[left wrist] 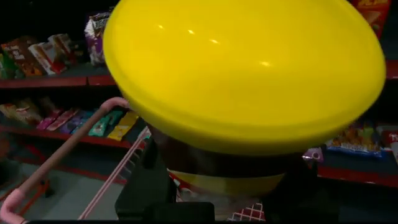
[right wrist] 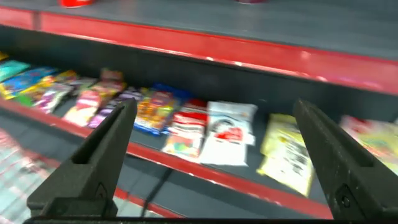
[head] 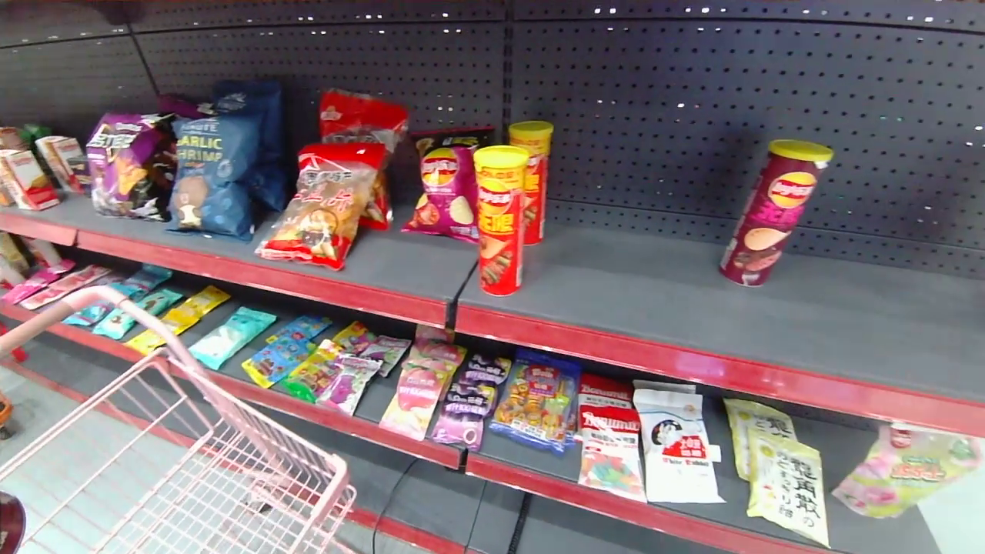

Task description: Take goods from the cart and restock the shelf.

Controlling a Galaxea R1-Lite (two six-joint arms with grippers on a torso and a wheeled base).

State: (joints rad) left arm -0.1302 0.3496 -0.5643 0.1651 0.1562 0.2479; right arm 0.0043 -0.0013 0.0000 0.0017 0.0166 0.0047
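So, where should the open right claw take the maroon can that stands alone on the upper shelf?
Probably grip the maroon can around its round middle, from the open front, right claw spanning its sides. It stands on end with bare shelf on both sides; the pegboard wall closes the back.

The right claw [right wrist: 214,109] has two matte black fingers [right wrist: 93,168]. Each is a long wedge, broad and blocky at the root and narrowing to a blunt, squared tip. Their inner faces are flat and smooth, and their upper edges catch a dull grey sheen. A small round recess sits near the root of each finger; whether it holds a screw cannot be told.

The left claw [left wrist: 227,186] is black as well. It is built of straight-edged, blocky parts: a finger [left wrist: 146,183] with a slanted side face, and a flat rectangular block at its base. Its far side is too dark to make out.
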